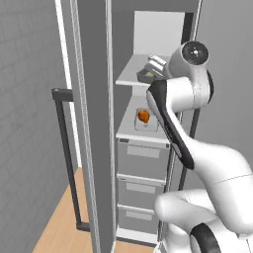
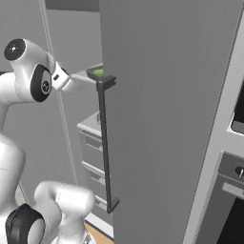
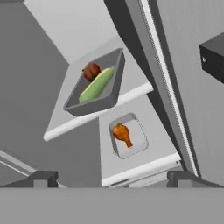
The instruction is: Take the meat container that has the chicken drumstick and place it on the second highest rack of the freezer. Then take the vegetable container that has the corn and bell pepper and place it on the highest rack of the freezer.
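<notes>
A pale wooden floor (image 1: 57, 225) lay at the near left, running under the open cabinet front. Behind it, on the left, stood a grey tiled wall (image 1: 27, 99). At the far right a black-glass wall oven (image 2: 233, 209) was set into its light grey surround, with a small round knob (image 2: 239, 171) on the panel above its lower door. A second dark glass panel (image 2: 239, 112) sat higher up, at the right edge.
</notes>
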You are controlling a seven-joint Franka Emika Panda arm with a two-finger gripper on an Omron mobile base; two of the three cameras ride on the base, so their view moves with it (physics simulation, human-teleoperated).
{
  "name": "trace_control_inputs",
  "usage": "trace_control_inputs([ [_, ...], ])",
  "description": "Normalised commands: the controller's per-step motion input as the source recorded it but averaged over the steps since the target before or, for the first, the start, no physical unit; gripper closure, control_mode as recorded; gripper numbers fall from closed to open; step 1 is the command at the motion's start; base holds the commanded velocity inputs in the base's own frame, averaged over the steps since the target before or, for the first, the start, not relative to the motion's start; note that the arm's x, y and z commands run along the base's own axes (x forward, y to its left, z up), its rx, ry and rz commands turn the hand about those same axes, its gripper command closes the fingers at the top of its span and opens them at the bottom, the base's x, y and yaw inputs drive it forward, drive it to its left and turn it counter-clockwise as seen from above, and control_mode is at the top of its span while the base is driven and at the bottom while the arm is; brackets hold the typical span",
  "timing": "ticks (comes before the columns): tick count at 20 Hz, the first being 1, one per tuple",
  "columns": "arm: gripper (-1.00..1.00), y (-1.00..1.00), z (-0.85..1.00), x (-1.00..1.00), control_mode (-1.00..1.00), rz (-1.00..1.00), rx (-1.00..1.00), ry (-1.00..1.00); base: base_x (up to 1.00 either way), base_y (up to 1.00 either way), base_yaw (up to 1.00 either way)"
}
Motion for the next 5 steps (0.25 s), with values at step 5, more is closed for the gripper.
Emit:
trace_control_inputs([
  [5,-1.00,0.20,0.90,-0.89,-1.00,0.00,-0.22,-0.27,0.00,0.00,0.00],
])
